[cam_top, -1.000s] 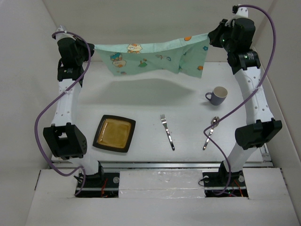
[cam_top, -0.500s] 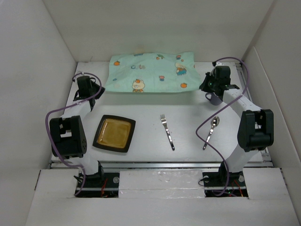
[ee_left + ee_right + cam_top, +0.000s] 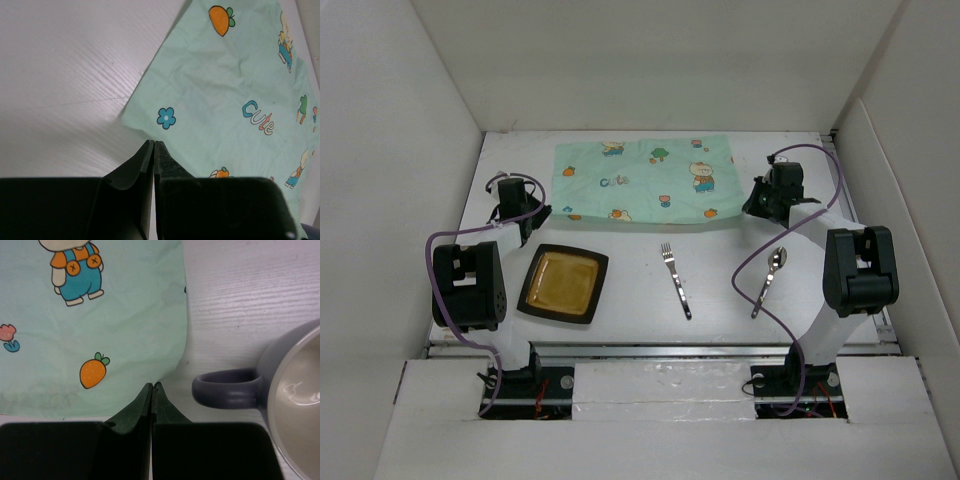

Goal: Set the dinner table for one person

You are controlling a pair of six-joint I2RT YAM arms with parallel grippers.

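Placemat (image 3: 646,179) now lies flat on counter (image 3: 620,255), lowered from mid-air. Left claw (image 3: 153,145) and right claw (image 3: 151,386), both pinched closed, grip its near corners.

The word "Cute" reads in coloured letters on the mint-green placemat (image 3: 235,95), left of its centre.

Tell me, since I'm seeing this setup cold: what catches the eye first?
The mint-green cartoon placemat spread flat at the far side of the white dinner table, with the left gripper and right gripper shut on its near corners. Nearer lie a brown square plate, a fork and a spoon; a grey mug sits beside the placemat's right edge.
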